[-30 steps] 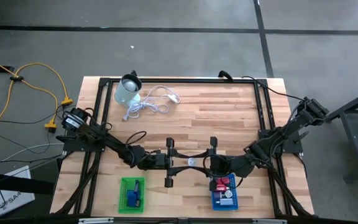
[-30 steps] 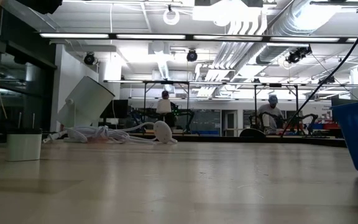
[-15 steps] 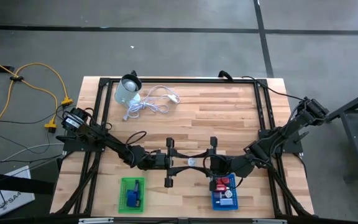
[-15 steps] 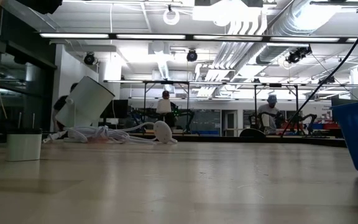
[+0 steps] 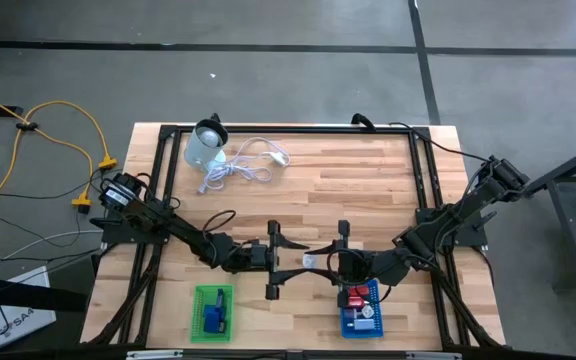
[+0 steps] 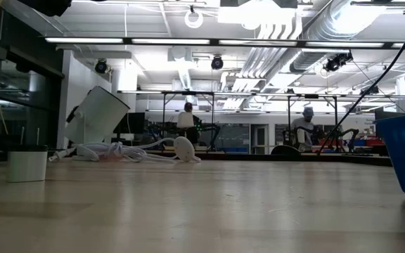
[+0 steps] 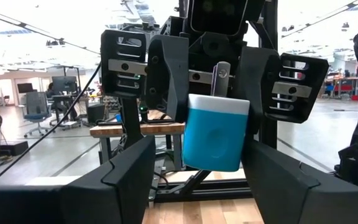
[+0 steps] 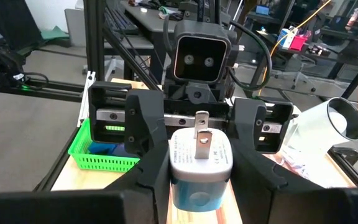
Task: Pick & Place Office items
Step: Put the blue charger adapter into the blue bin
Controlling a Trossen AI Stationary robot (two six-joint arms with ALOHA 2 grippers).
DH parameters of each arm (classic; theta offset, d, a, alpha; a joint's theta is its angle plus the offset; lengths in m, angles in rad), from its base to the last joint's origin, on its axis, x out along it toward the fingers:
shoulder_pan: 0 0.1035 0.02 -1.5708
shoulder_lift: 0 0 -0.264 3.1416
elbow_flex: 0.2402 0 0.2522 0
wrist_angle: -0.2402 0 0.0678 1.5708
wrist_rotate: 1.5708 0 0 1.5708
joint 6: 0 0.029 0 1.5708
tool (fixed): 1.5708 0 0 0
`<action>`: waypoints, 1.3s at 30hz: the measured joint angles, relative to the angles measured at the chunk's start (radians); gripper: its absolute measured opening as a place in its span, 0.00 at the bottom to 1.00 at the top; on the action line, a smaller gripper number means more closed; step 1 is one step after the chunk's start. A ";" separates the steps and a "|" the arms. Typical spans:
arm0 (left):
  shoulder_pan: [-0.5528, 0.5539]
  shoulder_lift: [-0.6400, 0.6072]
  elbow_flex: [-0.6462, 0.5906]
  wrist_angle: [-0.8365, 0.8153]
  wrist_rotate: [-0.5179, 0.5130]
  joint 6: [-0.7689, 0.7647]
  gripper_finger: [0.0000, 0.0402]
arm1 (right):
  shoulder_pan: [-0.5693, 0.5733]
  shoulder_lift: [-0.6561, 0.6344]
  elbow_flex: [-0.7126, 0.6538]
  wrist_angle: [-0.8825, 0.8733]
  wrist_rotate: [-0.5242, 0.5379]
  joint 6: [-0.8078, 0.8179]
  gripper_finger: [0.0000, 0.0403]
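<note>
A small power adapter (image 7: 216,137), blue with a white top and a metal prong pointing up, hangs above the table's near middle (image 5: 310,261). My right gripper (image 5: 330,263) comes from the right and is shut on it. My left gripper (image 5: 290,262) faces it from the left and is open. Its fingers (image 7: 129,177) stand on either side of the adapter, with a gap showing on one side. Other office items lie in two baskets: a blue piece (image 5: 215,318) in the green one, red and white pieces (image 5: 358,297) in the blue one. My right gripper pinches the adapter's two opposite side faces (image 7: 188,124) between its two fingers (image 7: 169,74). The fingers come in about level from the table's right. The adapter sits upright, white end and prong (image 8: 202,140) up, lifted clear of the table.
A green basket (image 5: 213,312) and a blue basket (image 5: 360,318) stand at the near edge, below the two grippers. At the far left a pale round lamp stands tilted beside a coiled white cable (image 5: 246,165). Black frame rails (image 5: 158,200) border the wooden top.
My left gripper's fingers have spread apart and let go of the adapter, which stays where it was in my right gripper. Neither arm has moved.
</note>
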 joint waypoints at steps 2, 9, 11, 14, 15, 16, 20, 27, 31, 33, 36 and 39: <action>0.000 0.000 0.000 0.000 0.000 0.000 0.57 | 0.000 0.000 0.000 0.000 0.000 0.001 0.30; 0.000 0.000 0.000 0.000 0.001 0.000 0.57 | 0.000 0.000 0.000 0.000 0.001 0.002 0.30; -0.004 0.000 0.000 0.000 0.001 0.000 0.57 | 0.000 0.000 0.000 0.000 0.001 0.002 0.30; -0.009 0.000 0.000 0.000 0.001 0.000 0.57 | 0.000 0.000 0.000 0.000 0.001 0.001 0.30; -0.011 0.000 0.000 0.000 0.001 0.000 0.57 | 0.000 0.000 0.000 0.000 0.001 0.000 0.30; -0.013 0.000 0.000 0.000 0.001 0.000 0.57 | 0.000 0.000 0.000 0.001 0.002 0.000 0.30; -0.013 0.000 0.000 0.000 0.002 0.000 0.57 | 0.000 0.000 0.000 0.009 0.004 -0.007 0.30; -0.013 0.000 0.000 -0.010 0.002 0.000 0.57 | 0.000 0.000 0.000 0.061 0.004 -0.060 0.30; -0.013 0.000 0.000 -0.019 0.003 -0.012 0.57 | 0.000 0.000 0.000 0.092 0.004 -0.095 0.30; -0.013 0.000 0.000 -0.023 0.003 -0.012 0.57 | 0.000 0.000 0.000 0.103 0.004 -0.108 0.30; -0.013 0.000 0.000 -0.028 0.003 -0.013 0.57 | 0.001 0.000 0.000 0.113 0.000 -0.115 0.30; -0.013 0.000 0.000 -0.029 0.003 -0.015 0.57 | 0.016 0.000 0.000 0.113 -0.001 -0.115 0.30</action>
